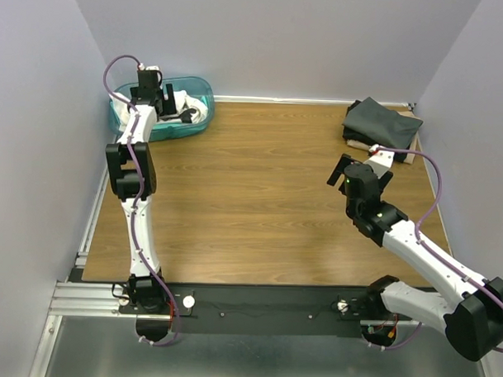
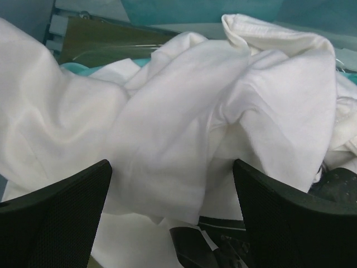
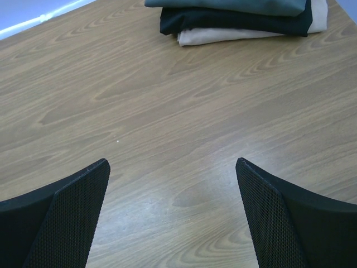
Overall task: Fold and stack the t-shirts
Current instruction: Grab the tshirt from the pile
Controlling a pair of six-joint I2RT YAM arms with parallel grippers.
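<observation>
A crumpled white t-shirt [image 2: 184,95] lies in the teal tub [image 1: 201,89] at the table's far left; a dark printed patch [image 2: 206,240] shows at its lower edge. My left gripper [image 1: 158,102] hangs over the tub, open, its jaws [image 2: 172,163] wide on either side of the white cloth and just starting to close on it. At the far right sits a stack of folded t-shirts [image 1: 382,123], grey-teal on top, black below, pale at the bottom [image 3: 240,17]. My right gripper [image 1: 345,171] hovers open [image 3: 172,162] over bare wood, short of the stack.
Wooden tabletop [image 1: 252,180] stretches between the tub and the stack. Grey walls close in on the left, back and right. A metal rail [image 1: 93,224] runs along the table's left edge. A bit of teal [image 2: 72,66] shows beside the white cloth.
</observation>
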